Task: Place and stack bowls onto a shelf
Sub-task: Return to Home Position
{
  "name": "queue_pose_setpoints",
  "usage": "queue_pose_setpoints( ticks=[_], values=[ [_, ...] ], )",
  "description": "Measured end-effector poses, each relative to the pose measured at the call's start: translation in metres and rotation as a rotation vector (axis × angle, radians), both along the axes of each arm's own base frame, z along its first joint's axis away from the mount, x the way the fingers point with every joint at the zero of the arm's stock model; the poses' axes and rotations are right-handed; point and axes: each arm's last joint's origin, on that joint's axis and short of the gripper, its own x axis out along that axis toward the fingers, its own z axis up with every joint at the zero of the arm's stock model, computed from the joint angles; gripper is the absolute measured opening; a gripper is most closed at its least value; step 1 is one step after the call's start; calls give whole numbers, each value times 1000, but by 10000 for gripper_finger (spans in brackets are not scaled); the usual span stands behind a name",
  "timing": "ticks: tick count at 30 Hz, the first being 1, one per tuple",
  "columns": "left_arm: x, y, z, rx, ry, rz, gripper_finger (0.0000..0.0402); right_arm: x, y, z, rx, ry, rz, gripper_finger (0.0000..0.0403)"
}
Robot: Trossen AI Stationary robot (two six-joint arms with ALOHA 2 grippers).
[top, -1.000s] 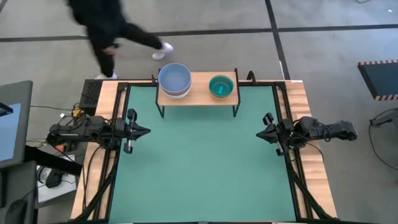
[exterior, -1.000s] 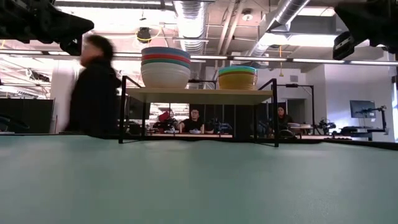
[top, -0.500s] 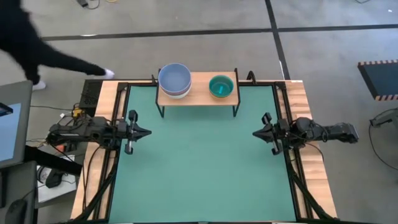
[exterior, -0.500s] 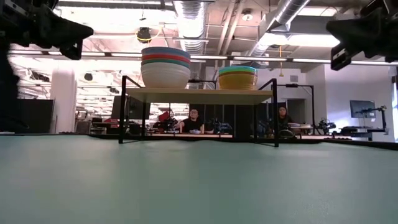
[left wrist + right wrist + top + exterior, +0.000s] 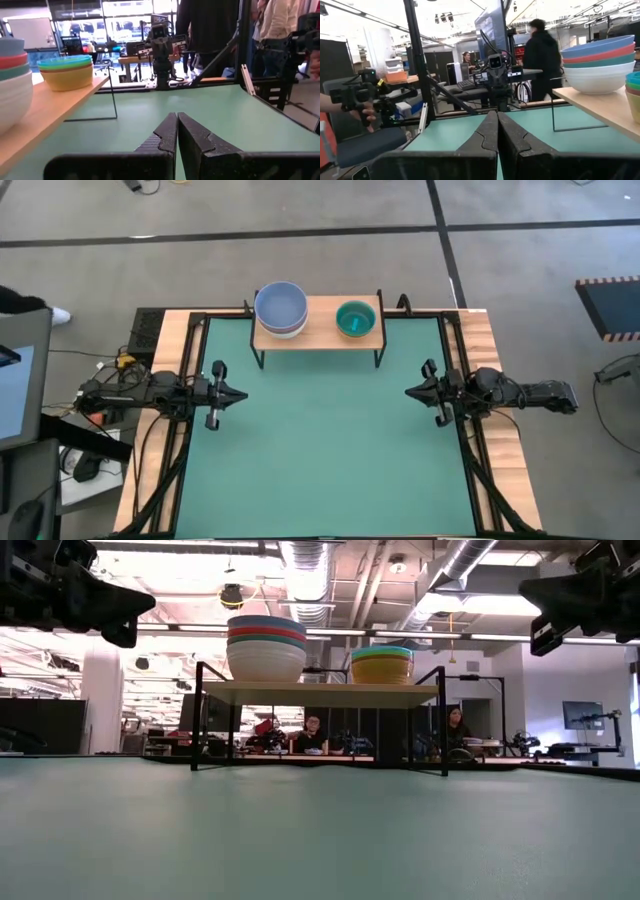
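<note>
Closed and empty, the left tool point(image 5: 238, 394) and right tool point(image 5: 410, 392) have edged inward; round plastic bowls point(image 5: 280, 307) stand stacked on the wooden shelf point(image 5: 320, 322) beyond, so the task looks done.

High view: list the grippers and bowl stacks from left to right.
Dark left gripper → stack of round plastic bowls with a periwinkle blue top bowl → stack with a cyan top bowl → dark right gripper.

The blue-topped stack point(image 5: 266, 648) has a white base, the cyan-topped stack point(image 5: 381, 665) yellow; table point(image 5: 320, 450) green.
</note>
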Motion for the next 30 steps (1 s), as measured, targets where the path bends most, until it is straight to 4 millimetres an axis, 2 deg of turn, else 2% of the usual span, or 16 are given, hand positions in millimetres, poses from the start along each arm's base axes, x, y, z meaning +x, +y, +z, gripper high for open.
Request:
queue_pose_setpoints(
  ticks=[8, 14, 18, 25, 30],
  values=[
    [0, 0, 0, 31, -6, 3, 0, 0, 0, -2, -4, 22, 6, 21],
    [4, -1, -14, -9, 22, -19, 0, 0, 4, -3, -5, 31, 43, 21],
    [3, -1, -14, -3, 26, -27, 0, 0, 6, -4, -13, 37, 63, 21],
    [4, -2, -20, 3, 88, -55, 0, 2, 6, -15, -43, 157, 58, 26],
    [5, -2, -22, -6, 109, -55, 0, 2, 6, -16, -44, 162, 55, 25]
  ],
)
